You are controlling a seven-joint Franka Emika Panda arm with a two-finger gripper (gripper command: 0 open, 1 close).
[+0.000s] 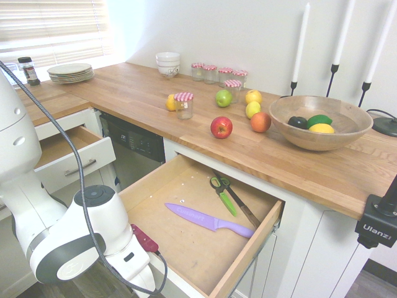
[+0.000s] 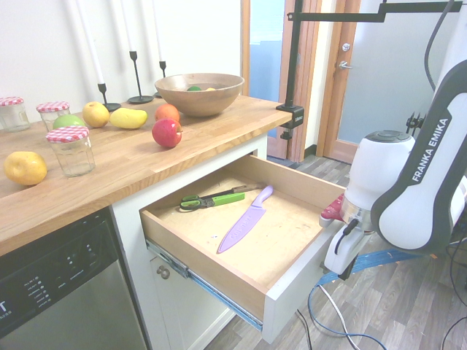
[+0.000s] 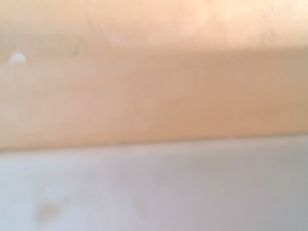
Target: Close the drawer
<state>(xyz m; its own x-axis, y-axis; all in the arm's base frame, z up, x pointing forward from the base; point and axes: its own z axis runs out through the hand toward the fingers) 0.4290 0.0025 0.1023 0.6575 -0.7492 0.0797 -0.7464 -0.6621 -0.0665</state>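
Containing a purple knife [image 2: 242,227] and scissors [image 2: 192,203], the drawer [image 2: 298,292] stands open near the pressed-together end effector [image 2: 344,274].

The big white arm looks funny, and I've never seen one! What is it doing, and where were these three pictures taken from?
That is a robot arm. Its gripper, like a hand with two fingers, is down at the white front of the open drawer. Its job is to close that drawer. I can't see it holding anything.

Two pictures come from cameras standing in the kitchen, looking from opposite sides. The third comes from a camera on the robot's wrist, so it shows just a blurry bit of drawer.

Inside the drawer lie a purple knife, green-and-black scissors and something long and dark. On the wooden counter are fruit, jars with checked lids and a big wooden bowl.
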